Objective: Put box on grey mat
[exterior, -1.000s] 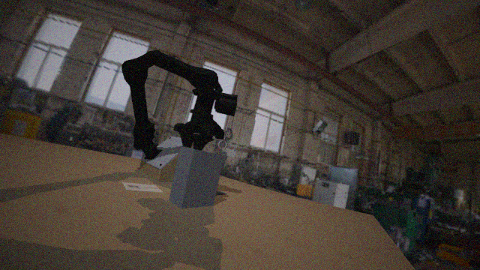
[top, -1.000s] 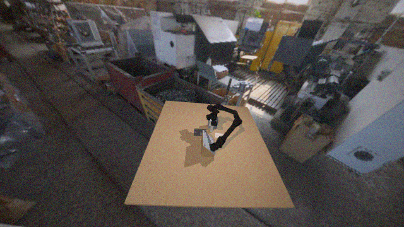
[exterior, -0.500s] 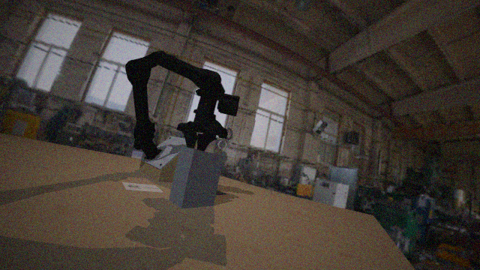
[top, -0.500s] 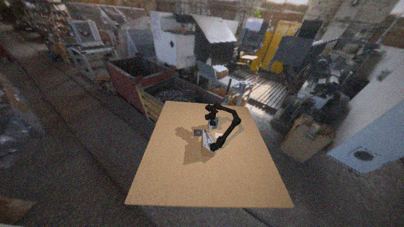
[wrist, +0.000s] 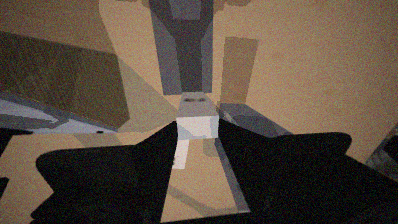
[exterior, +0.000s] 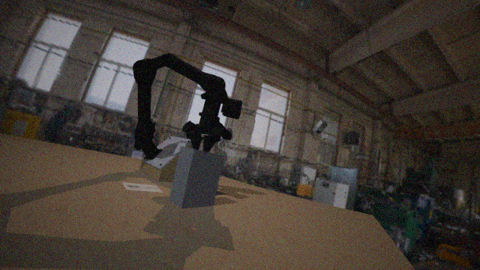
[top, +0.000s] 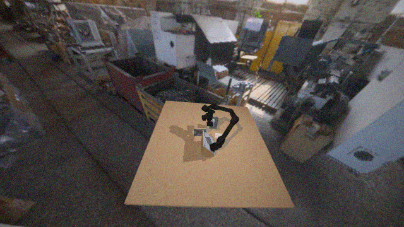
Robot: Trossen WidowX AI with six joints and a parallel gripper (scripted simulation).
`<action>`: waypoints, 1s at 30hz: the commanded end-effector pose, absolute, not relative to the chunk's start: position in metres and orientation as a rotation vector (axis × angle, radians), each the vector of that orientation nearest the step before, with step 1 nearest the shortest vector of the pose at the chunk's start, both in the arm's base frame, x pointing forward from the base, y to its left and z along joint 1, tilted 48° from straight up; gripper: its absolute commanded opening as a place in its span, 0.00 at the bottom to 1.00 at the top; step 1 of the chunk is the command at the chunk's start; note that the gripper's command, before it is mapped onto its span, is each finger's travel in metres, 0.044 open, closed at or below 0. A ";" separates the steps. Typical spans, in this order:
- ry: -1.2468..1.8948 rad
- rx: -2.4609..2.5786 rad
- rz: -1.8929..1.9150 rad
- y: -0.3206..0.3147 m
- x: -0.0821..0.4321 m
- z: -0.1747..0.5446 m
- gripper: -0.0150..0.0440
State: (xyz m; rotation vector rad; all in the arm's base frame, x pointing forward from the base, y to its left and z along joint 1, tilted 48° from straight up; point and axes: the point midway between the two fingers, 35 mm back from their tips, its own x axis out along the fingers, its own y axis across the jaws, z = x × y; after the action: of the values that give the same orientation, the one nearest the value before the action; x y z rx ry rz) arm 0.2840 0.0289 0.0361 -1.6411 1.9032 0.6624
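Bin (top: 216, 123) (exterior: 196, 178) (wrist: 257, 120): grey, tall-sided, upright on the tabletop (top: 208, 183) (exterior: 300, 232) (wrist: 310, 65); nearest item in the exterior view. Interior hidden there.
Gripper (top: 210, 123) (exterior: 201, 144) (wrist: 197, 124): pointing down at the bin's top in the exterior view, 2 fingers pinching a box.
Held box (wrist: 197, 107): pale grey, 2 small dark marks on 1 face, white face next to it. Between the fingertips. Reach code: can't read it, so can't confirm ER. Can't tell if its lower end is inside the bin.
Other boxes: can't make out a count.
Card (top: 218, 135) (exterior: 142, 187) (wrist: 181, 154): white, lying flat near the bin, print too small to read.
Mat (top: 197, 132) (wrist: 167, 65): grey, flat, shadow across its middle, no box on it. Near the bin, apart from it.
Panel (top: 207, 140) (exterior: 169, 150) (wrist: 30, 117): white with a grey patch, leaning at a tilt near the arm's foot.
Arm (top: 233, 118) (exterior: 144, 90): black, arched up and over toward the bin.
Skip (top: 123, 79): red-sided, on the floor beyond the table.
Windows (exterior: 270, 116): 4 tall bright ones in the far wall.
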 end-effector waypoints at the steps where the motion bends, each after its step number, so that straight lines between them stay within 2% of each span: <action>1: 1.903 -1.646 0.676 0.038 0.280 0.028 0.52; 26: 1.903 -1.654 0.689 0.034 0.274 0.010 0.52; 29: 1.902 -1.648 0.687 0.036 0.275 0.012 0.65; 30: 1.902 -1.648 0.687 0.036 0.275 0.012 0.66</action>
State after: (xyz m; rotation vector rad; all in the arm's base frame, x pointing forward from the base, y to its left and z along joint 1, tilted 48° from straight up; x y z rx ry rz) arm 0.2745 0.0354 0.0114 -1.6478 1.9027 0.6875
